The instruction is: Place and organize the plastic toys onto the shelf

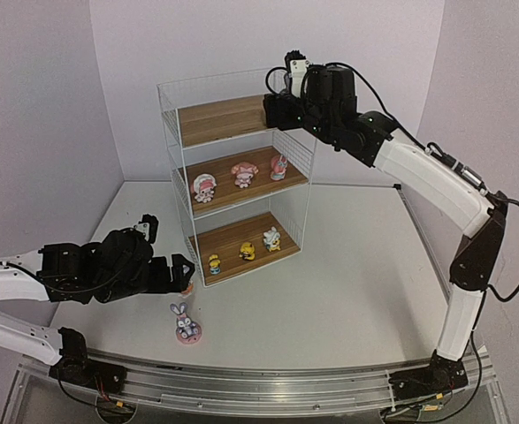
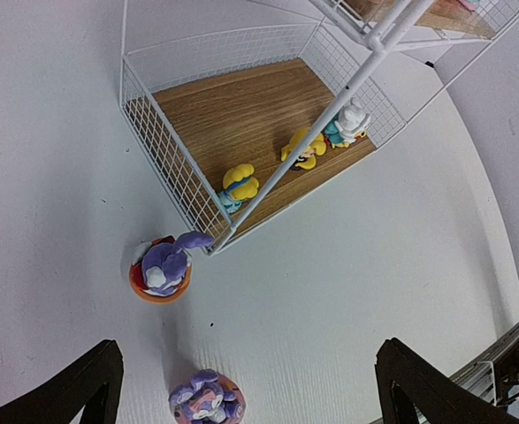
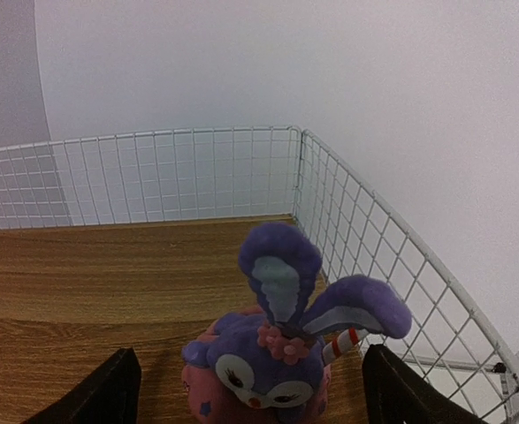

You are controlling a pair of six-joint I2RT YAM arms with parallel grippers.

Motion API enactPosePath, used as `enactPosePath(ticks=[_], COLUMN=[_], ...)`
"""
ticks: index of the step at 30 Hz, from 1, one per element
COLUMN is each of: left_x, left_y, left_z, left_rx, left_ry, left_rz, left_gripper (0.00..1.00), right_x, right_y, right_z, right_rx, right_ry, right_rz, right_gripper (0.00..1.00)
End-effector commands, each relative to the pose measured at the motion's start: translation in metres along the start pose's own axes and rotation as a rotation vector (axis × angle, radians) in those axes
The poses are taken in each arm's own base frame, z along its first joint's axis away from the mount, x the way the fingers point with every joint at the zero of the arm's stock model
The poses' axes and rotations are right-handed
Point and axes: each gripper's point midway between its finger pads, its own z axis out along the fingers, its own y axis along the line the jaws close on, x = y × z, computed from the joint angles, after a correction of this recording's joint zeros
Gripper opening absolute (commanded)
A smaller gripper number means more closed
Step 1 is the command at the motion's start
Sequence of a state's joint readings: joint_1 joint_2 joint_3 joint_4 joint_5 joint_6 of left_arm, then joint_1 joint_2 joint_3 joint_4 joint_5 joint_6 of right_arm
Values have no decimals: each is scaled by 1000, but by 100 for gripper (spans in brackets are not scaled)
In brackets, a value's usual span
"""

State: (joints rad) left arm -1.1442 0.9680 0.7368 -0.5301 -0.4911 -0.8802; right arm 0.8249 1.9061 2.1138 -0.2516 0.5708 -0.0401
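Right tool [image 1: 281, 110], seen from above, reaches over the right end of the shelf [image 1: 166, 97] at its top board [image 1: 219, 119]; this view does not show how its jaws stand. Pink-white toys [image 1: 244, 174] line the middle board, and yellow and white ones [image 1: 248, 252] line the bottom board. The left tool [image 1: 181, 272] hovers well above the counter [image 1: 347, 274], near the front bunny [image 1: 186, 322].

From the left wrist, the left tool [image 2: 250, 353] is spread wide and pinches nothing. The corner bunny [image 2: 162, 269] stands on the counter by the shelf's front post. The front bunny [image 2: 208, 397] shows between the fingers at the view's lower edge.

From the right wrist, the right tool [image 3: 250, 353] is spread on either side of the upper bunny [image 3: 277, 340] and appears to touch neither flank. That bunny stands upright on the top board, near the wire wall [image 3: 374, 238]. The step looks like the release. It would go best with the jaws kept wide and the tool drawn straight up and back, so no finger clips the ears or tips the toy toward the mesh.

No brand, label or writing can be read anywhere.
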Motion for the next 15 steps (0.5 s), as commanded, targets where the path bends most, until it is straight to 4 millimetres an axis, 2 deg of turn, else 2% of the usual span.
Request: enactPosePath(ticks=[1,9,13,15], left_x=[-10,-9,-7,-6], left_y=[-9,-11,-11,-10], left_z=[-4,-5,-6,-8], left_rx=[34,50,57,61], left_ry=[-26,-17,-8,-2], left_rz=[-10,-17,-23,-27], left_gripper=[100,100,100,100], right_x=[-28,-32,-36,-30], right_y=[-9,-17,-28,-33], right_z=[-24,-45,-64,-74], right_rx=[-27,-48,-43,-43], right_ry=[-56,-58,-67,-56], right_rz=[53,95,116,121], right_gripper=[90,95,96,96])
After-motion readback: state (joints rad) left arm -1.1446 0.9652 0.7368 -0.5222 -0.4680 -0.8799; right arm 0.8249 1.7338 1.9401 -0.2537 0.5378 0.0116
